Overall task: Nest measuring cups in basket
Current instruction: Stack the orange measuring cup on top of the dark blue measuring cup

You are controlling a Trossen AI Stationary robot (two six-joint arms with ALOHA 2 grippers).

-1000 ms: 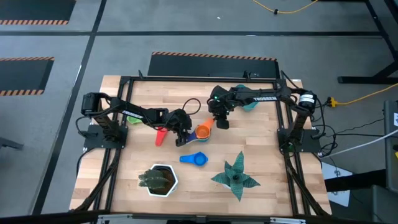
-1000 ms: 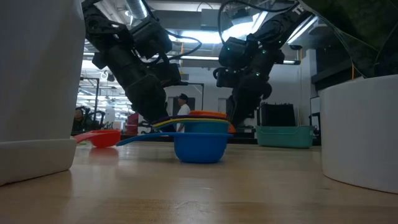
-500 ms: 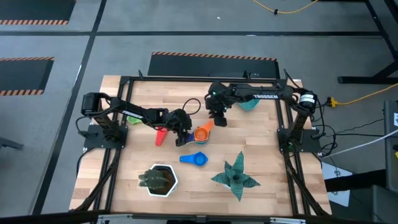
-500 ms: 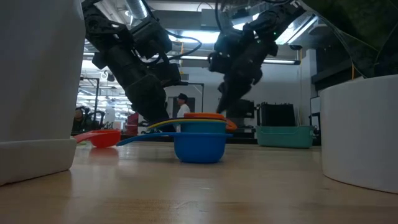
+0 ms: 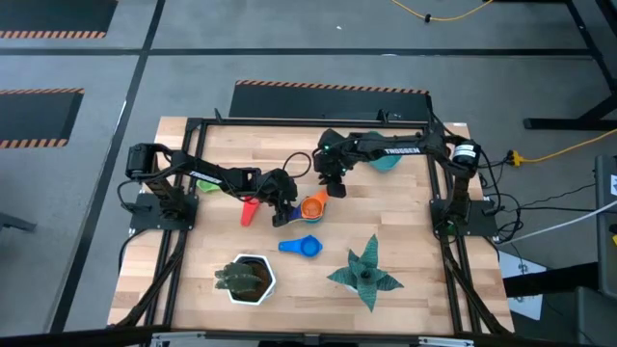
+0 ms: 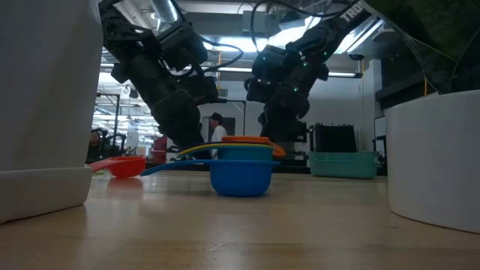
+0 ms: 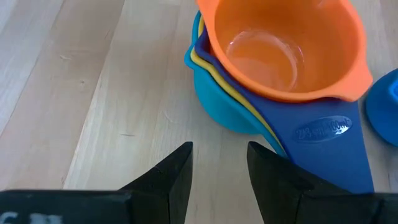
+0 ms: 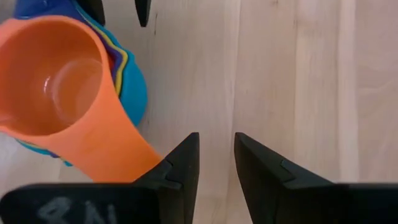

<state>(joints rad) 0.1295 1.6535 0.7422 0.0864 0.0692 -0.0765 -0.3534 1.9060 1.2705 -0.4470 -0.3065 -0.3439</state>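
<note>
High view: right hand (image 5: pixel 336 186), fingers slightly apart and empty, has drawn back from the orange cup (image 5: pixel 312 204) now topping the nested stack on the bench (image 5: pixel 405 222). Left hand (image 5: pixel 281 206), likewise parted, waits beside it. Basket (image 5: pixel 386 160) lies well apart; blue cup (image 5: pixel 306 247) and red cup (image 5: pixel 249 210) remain unnested.

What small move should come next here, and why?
Probably the left gripper should close on the stack's dark blue handle to carry it off. The orange cup sits nested on the stack, both grippers are empty, the right gripper is lifted beside the stack, and the basket lies at the table's far side. The red cup and blue cup remain loose.
</note>
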